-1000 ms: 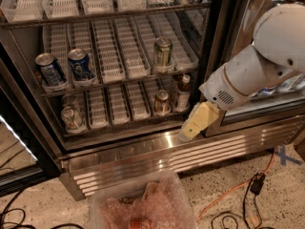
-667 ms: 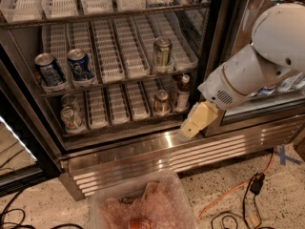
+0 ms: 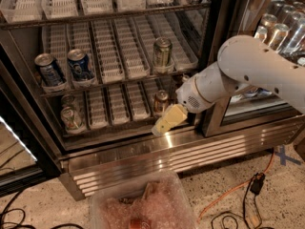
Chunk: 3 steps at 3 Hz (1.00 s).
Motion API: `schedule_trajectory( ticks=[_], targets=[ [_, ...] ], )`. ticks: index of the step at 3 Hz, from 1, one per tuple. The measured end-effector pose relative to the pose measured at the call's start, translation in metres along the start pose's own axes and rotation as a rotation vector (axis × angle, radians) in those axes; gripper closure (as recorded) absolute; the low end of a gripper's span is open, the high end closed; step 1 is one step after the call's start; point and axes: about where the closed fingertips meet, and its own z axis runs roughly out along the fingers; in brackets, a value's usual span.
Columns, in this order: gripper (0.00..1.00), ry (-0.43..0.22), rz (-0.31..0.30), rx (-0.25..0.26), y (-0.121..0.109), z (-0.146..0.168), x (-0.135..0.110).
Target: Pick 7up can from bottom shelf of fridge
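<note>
**Gripper.** The gripper (image 3: 161, 126) is at the end of the white arm (image 3: 248, 70), which enters from the right of the view. It hangs at the front edge of the bottom shelf (image 3: 125, 102), just above the ribbed steel base of the fridge (image 3: 167, 157). Whether it is apart or together cannot be told. It holds nothing that can be seen.

**Task item.** The 7up can (image 3: 71, 119) stands at the front of the far-left lane of the bottom shelf. It is well apart from the gripper, to the gripper's left in the view and at about the same height. It is upright or nearly so. A second can (image 3: 67, 101) stands directly behind it in the same lane.

**Other items, relative to the gripper.**
- A brownish-red can (image 3: 161, 102) stands just above and behind it on the bottom shelf.
- A greenish-gold can (image 3: 162, 52) stands higher, on the shelf above.
- Two blue Pepsi cans (image 3: 80, 64) stand up and to the left, on that upper shelf.
- A clear plastic bin (image 3: 143, 199) sits below it on the floor.
- An orange cable (image 3: 240, 187) lies down and to the right.
</note>
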Motion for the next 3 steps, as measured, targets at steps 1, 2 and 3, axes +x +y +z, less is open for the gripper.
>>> schedule_trajectory(
  ticks=[1,2,3],
  targets=[
    [0.0,-0.121,0.025,-0.029,-0.01,0.056,-0.026],
    [0.0,-0.238,0.035,-0.077,-0.005,0.108,-0.048],
    [0.0,-0.238,0.035,-0.077,-0.005,0.108,-0.048]
  ],
)
